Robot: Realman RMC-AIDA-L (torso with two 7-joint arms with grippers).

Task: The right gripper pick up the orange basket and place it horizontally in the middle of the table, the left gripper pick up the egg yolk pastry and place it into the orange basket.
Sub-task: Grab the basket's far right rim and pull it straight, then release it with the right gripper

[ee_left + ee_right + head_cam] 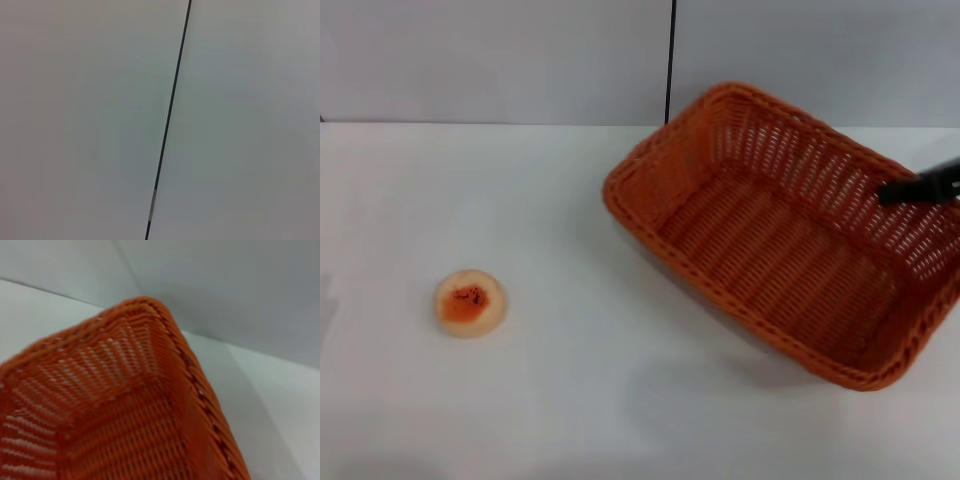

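1. I see the right end effector (920,187) coming in from the desk's right edge, sitting at the far-right wall of the orange basket (775,235). Only a black tip shows; I can't tell how wide it is or whether it grips the rim.
2. Basket sits right of centre on the desk (620,400), skewed diagonally, and it looks tilted with a shadow under its near side, so I judge it partly lifted. Right wrist view shows a basket corner (145,310) close up, no fingers.
3. Egg yolk pastry (470,303) lies alone on the left of the desk, well apart from the basket.
4. Left end effector isn't in any view; its wrist camera shows only wall.
5. Risks: a one-sided rim grip lets the basket swing or slip during rotation; landing still skewed; dragging it toward the pastry.
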